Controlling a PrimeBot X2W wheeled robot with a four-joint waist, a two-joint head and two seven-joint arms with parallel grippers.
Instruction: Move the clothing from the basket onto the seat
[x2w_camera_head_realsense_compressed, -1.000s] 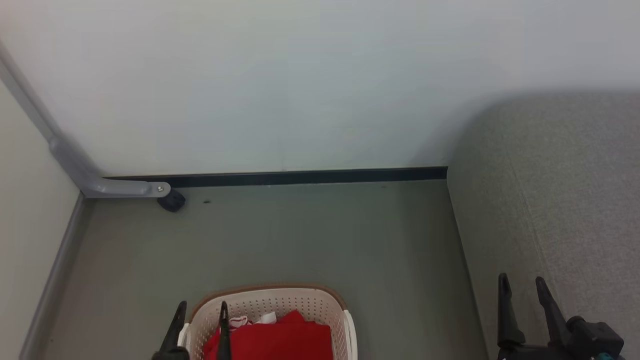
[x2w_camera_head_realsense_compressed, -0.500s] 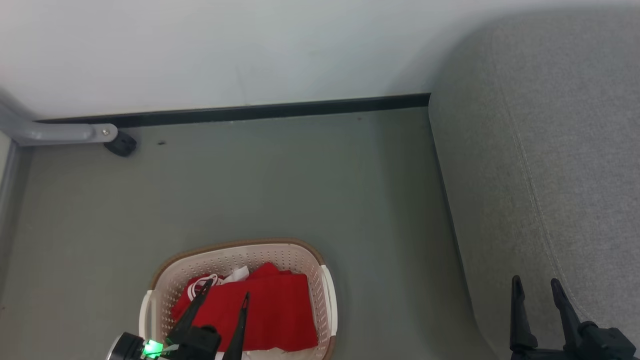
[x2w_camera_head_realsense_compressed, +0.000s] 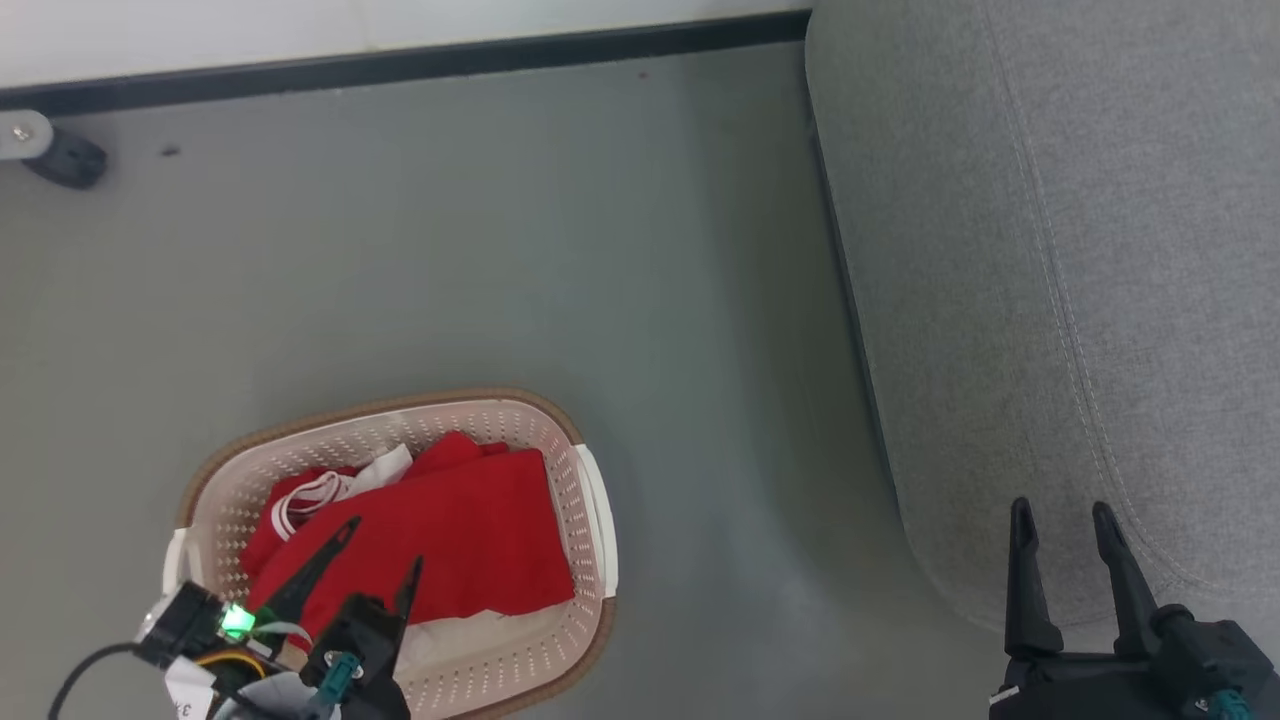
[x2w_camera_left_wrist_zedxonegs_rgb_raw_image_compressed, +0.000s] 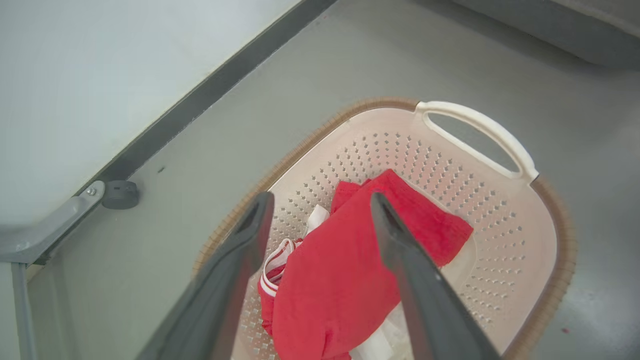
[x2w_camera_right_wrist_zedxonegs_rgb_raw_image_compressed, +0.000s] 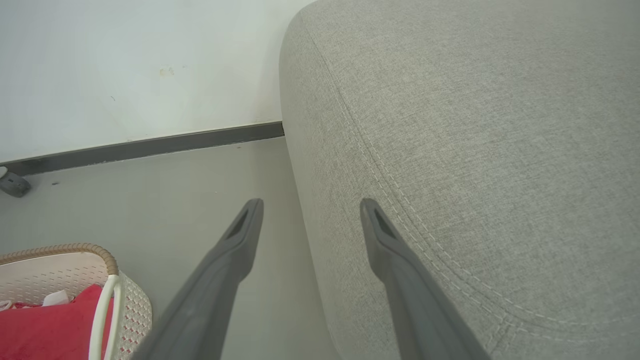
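The cream basket (x2w_camera_head_realsense_compressed: 590, 500) with a brown rim stands on the floor at lower left, and the red clothing (x2w_camera_head_realsense_compressed: 470, 535) with white striped trim lies inside it. My left gripper (x2w_camera_head_realsense_compressed: 385, 545) hovers open above the basket's near side, its fingers over the red fabric. In the left wrist view the basket (x2w_camera_left_wrist_zedxonegs_rgb_raw_image_compressed: 505, 220) and clothing (x2w_camera_left_wrist_zedxonegs_rgb_raw_image_compressed: 335, 280) lie below my left gripper (x2w_camera_left_wrist_zedxonegs_rgb_raw_image_compressed: 320, 200), not touching it. The grey seat (x2w_camera_head_realsense_compressed: 1080, 250) takes up the right side. My right gripper (x2w_camera_head_realsense_compressed: 1062, 512) stands open and holds nothing at the seat's front corner; the right wrist view shows my right gripper (x2w_camera_right_wrist_zedxonegs_rgb_raw_image_compressed: 310, 205) against the seat (x2w_camera_right_wrist_zedxonegs_rgb_raw_image_compressed: 475, 125).
Grey floor (x2w_camera_head_realsense_compressed: 500, 250) lies between the basket and the seat. A dark baseboard (x2w_camera_head_realsense_compressed: 400, 65) runs along the white wall at the top. A grey frame leg with a black caster (x2w_camera_head_realsense_compressed: 65, 160) stands at the far left.
The head camera has tilted downward, so wall and baseboard slid up the picture and more of the basket shows. My left gripper now reaches further over the basket. Both grippers stay open.
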